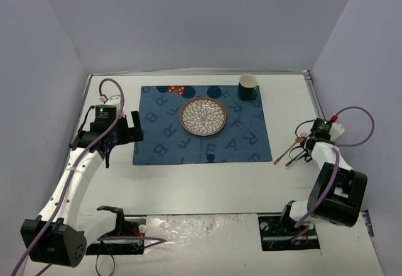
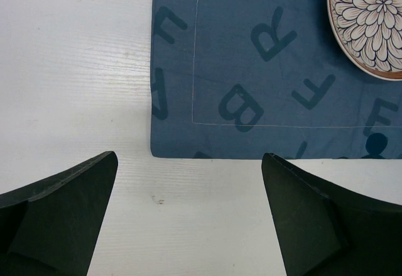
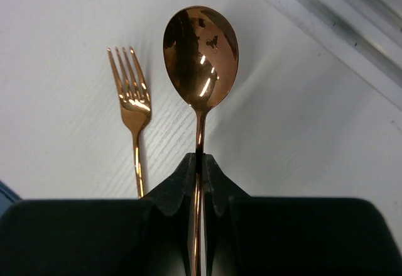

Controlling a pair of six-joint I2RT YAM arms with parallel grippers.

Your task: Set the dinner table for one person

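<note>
White dinner table (image 1: 207, 182) beneath right gripper (image 3: 200, 160), pinching copper spoon (image 3: 201, 56) handle, fork (image 3: 132, 100) just beside; left gripper (image 2: 188, 163) spread wide.

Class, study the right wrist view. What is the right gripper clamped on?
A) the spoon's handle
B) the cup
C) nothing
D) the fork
A: the right gripper is shut on the handle of the copper spoon, while the fork lies free beside it.

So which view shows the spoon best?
Right wrist: the spoon fills the frame, its handle pinched in the shut right gripper. Top external shows only thin copper streaks there; left wrist doesn't show it.
</note>
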